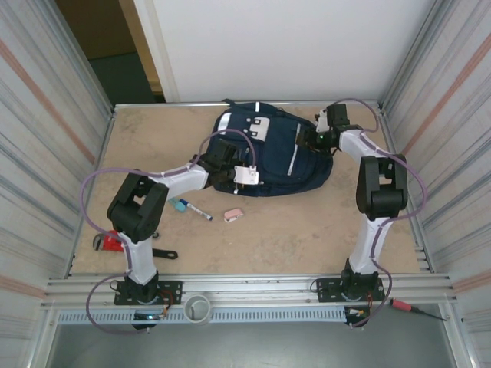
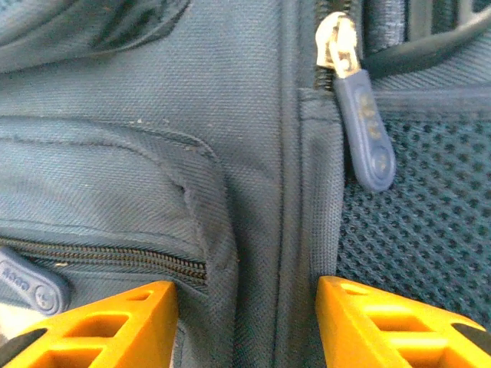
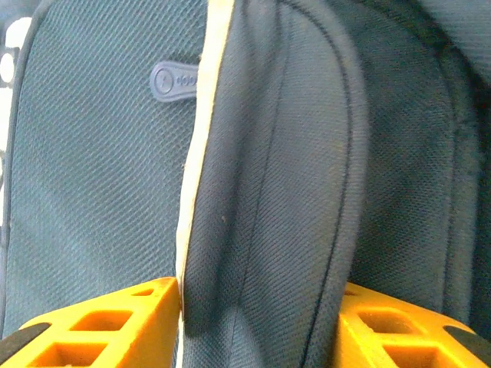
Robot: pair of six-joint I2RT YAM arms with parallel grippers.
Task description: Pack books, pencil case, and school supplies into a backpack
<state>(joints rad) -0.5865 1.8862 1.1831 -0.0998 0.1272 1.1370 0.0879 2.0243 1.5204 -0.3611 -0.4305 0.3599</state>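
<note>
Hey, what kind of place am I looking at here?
Probably a robot test booth: a wooden table boxed in by ribbed metal walls, with two arms bolted to a rail and a backpack laid out.

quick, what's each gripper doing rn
left gripper: open, fingers astride a backpack seam, nothing held
right gripper: closed on a padded fold of the backpack

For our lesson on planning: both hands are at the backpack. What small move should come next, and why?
Probably close the left hand onto the backpack seam between its fingers, which stand apart; the right hand touches a padded fold on both sides. The marker lies unpacked.
</note>
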